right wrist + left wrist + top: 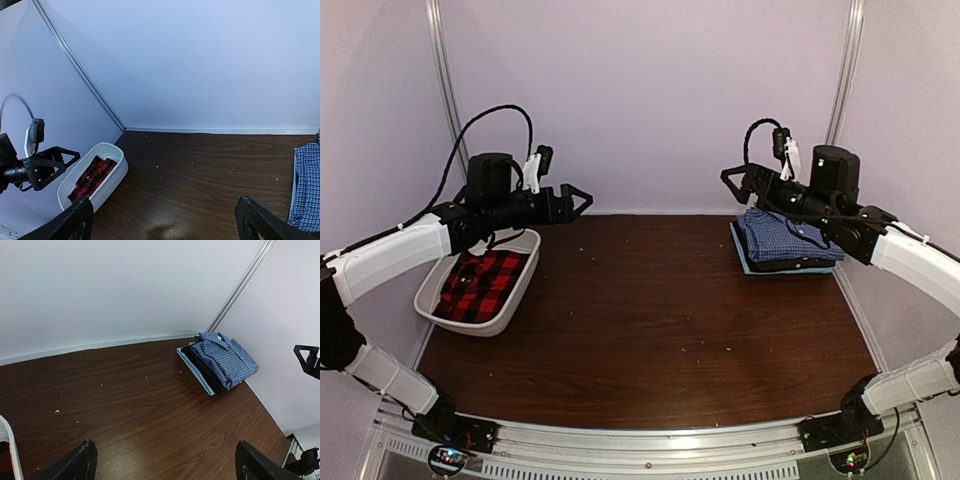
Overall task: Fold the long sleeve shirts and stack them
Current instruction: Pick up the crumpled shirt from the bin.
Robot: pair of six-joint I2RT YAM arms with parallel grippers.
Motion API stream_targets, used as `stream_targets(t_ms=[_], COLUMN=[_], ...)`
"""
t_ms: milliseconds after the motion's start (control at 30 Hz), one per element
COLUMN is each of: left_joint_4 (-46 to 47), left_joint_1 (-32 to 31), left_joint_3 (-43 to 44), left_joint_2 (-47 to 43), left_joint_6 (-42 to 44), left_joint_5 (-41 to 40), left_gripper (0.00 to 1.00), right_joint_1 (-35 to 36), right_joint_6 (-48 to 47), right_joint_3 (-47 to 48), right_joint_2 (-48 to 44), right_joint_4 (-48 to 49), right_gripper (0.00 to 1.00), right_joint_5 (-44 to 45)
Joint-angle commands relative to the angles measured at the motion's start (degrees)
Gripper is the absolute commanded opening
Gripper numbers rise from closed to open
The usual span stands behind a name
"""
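Top view: left tool (582, 200) hung wide open by the tub (528, 272), the plaid shirt (480, 285) crumpled inside. The right tool (728, 180) gaped empty near the folded blue shirt (785, 238) on the bench (650, 320). Left wrist: nothing between the fingers. Right wrist: the same. Smart play looked like pinching the plaid shirt high and lifting it clear of the rim.

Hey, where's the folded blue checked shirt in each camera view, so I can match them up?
Top view: the blue checked shirt lies at the far right, above centre.
Left wrist view: right of centre, in the upper half.
Right wrist view: cut off by the right edge, low down.
Shared landmark: the white tub, on the opposite side from the shirt in all three.
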Motion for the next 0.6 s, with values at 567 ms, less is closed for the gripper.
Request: stream_targets(t_ms=[567], left_joint_4=[-9.6], left_joint_1=[1.0], left_joint_3=[1.4], left_joint_2=[0.4], left_joint_6=[-1.1], left_joint_5=[-19.9], left_gripper=[0.98], right_joint_1=[0.3], right_joint_6=[-4.9], right_joint_3=[1.3], right_joint_2=[1.1], right_joint_4=[-2.2], right_gripper=[1.00], right_joint_5=[-1.0])
